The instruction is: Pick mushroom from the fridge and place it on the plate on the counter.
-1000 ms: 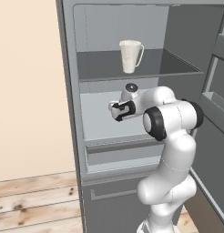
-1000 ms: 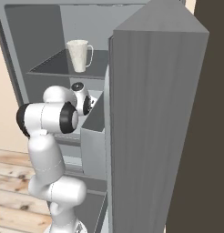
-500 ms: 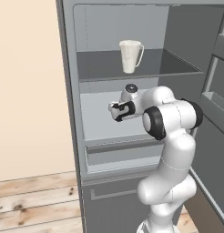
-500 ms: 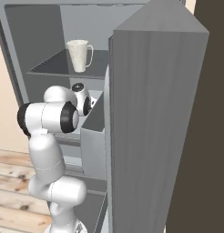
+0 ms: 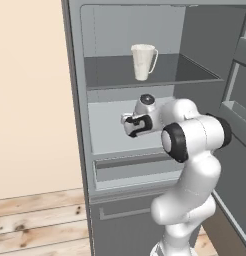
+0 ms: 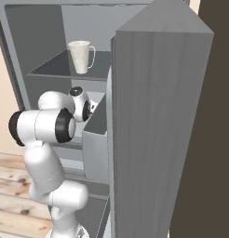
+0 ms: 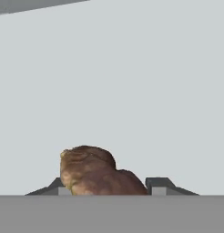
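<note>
We find the claw [image 5: 126,123] reaching into the open fridge [image 5: 87,165], level with the middle shelf [image 5: 107,125] and below the upper shelf that carries a white jug [image 5: 144,61]. In the hand view the mushroom [image 7: 96,173] sits squarely between the two dark fingertips [image 7: 160,184], brown and lumpy, with a tip close against each of its flanks. The jaws stand partly closed, drawn in around the mushroom; we judge the claw to have hold of it, though the actual contact faces are hidden behind the mushroom itself. Beyond the claw we see only the pale inner wall of the fridge.

From the left base view the claw points leftward into the compartment, with a drawer [image 5: 132,169] directly beneath it. From the right base view the wrist [image 6: 81,104] shows just left of the open door [image 6: 153,121], whose rack [image 6: 95,139] stands beside the arm. The jug [image 6: 80,56] sits above and behind the wrist.
</note>
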Controlling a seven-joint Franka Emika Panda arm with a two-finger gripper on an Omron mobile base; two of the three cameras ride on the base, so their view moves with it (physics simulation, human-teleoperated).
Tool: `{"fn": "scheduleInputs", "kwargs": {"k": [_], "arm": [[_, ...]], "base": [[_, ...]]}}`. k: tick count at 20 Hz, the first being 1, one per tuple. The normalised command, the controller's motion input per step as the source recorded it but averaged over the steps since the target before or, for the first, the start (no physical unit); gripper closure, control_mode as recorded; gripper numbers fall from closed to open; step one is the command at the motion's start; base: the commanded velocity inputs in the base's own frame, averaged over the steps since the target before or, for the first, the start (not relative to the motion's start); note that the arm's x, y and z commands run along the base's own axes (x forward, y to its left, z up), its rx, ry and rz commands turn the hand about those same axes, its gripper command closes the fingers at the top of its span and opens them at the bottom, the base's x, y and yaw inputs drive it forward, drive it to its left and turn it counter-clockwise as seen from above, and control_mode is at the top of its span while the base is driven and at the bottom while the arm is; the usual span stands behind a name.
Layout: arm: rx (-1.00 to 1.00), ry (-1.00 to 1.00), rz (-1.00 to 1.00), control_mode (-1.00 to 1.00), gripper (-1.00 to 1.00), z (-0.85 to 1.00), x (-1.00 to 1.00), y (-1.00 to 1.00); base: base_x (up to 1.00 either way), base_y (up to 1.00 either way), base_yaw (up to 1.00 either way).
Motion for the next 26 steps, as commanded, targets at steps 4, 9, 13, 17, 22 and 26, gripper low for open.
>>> {"fn": "scheduleInputs", "kwargs": {"k": [4,9,13,17,22,26], "arm": [[0.00,-0.04,-0.03,-1.00,1.00,0.14,-0.91,-0.01],[0.00,-0.01,-0.02,-1.00,1.00,0.51,-0.97,-0.03],[0.00,0.00,-0.08,-1.00,1.00,0.69,-0.79,-0.15],[0.00,0.05,-0.06,-1.00,1.00,0.93,-0.58,-0.04],[0.00,0.25,-0.01,-1.00,1.00,0.72,-0.69,0.00],[0.00,0.41,0.00,-1.00,1.00,0.29,-0.64,0.00]], "base": [[0.00,0.00,0.00],[0.00,0.00,0.00],[0.00,0.00,0.00],[0.00,0.00,0.00],[0.00,0.00,0.00],[0.00,0.00,0.00]]}}
